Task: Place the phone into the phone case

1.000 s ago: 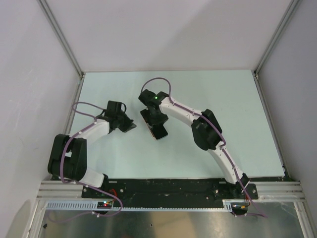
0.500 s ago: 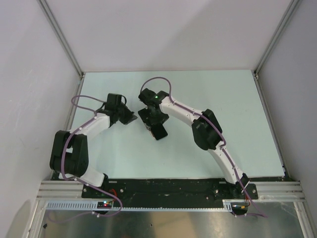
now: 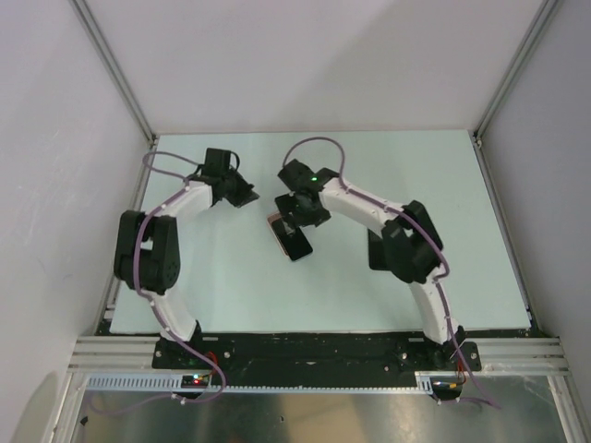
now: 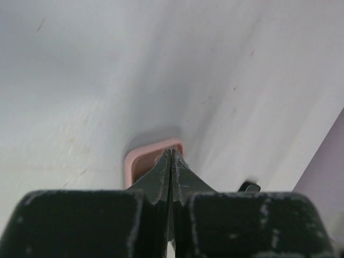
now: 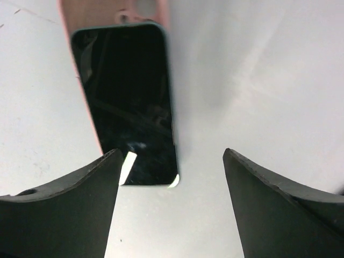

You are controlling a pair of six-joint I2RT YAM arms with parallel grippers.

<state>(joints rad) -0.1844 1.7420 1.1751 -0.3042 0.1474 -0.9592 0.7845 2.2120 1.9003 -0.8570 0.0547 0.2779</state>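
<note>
Phone (image 5: 126, 102) lies screen-up on the pink phone case (image 5: 91, 11); I see my right fingers (image 5: 59, 209) spread wide, empty, left fingers (image 4: 161, 180) pinched together, empty.

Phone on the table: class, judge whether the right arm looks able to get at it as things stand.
Probably yes. The right pincer hangs open just over the phone, which lies screen-up over the pink case, with nothing between. The left pincer, shut, sits off to the side.
</note>
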